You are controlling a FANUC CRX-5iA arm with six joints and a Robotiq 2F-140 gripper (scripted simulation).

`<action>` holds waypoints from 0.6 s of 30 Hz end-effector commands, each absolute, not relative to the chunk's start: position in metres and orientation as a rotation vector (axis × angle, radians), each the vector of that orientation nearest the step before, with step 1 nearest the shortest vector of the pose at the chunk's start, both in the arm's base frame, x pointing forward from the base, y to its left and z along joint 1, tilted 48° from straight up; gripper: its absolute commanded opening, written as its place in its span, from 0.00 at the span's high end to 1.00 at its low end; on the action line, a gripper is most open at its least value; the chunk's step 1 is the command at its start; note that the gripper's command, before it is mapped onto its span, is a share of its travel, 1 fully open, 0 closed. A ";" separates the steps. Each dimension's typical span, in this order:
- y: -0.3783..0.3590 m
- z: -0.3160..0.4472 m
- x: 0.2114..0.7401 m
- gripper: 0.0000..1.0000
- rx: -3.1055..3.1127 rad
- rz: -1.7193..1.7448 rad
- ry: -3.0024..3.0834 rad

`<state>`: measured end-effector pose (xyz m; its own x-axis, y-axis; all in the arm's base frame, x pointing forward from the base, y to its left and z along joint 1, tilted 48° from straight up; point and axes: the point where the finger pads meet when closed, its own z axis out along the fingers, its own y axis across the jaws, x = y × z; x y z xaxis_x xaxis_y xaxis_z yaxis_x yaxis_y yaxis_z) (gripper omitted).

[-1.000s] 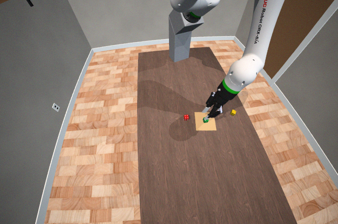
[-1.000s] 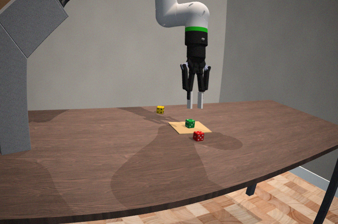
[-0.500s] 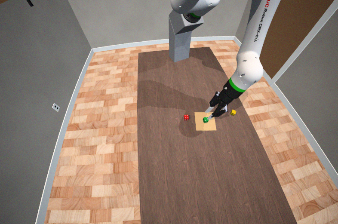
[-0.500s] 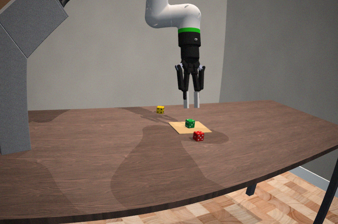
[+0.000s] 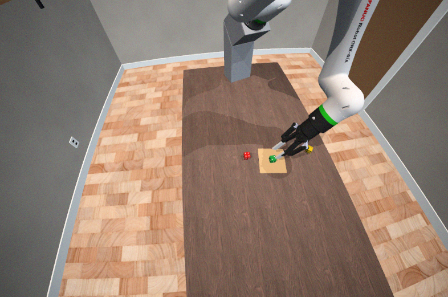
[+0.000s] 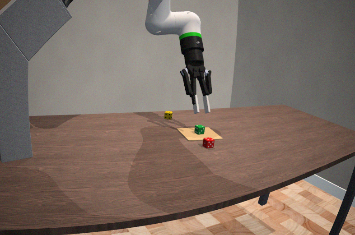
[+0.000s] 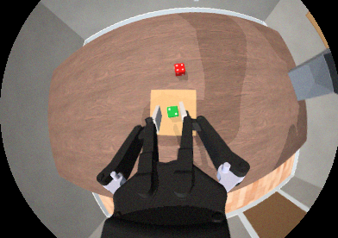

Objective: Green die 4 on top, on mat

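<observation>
While the gripper (image 6: 201, 108) hangs part-open and empty above, the green die (image 6: 199, 129) sits flat on the mat (image 6: 186, 134), red die (image 6: 208, 142) at four o'clock; small, rigid, likely slick: grip opposite flat faces.

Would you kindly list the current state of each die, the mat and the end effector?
Green die: flat on the mat, not held.
Red die: flat on the table, beside the mat.
Yellow die: flat on the table, apart.
Mat: flat, carrying only the green die.
End effector: above the green die, partly open, holding nothing.
</observation>
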<state>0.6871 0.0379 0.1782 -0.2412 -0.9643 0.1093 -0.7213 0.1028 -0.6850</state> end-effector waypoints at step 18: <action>0.046 0.173 0.689 0.65 -1.574 -1.227 2.200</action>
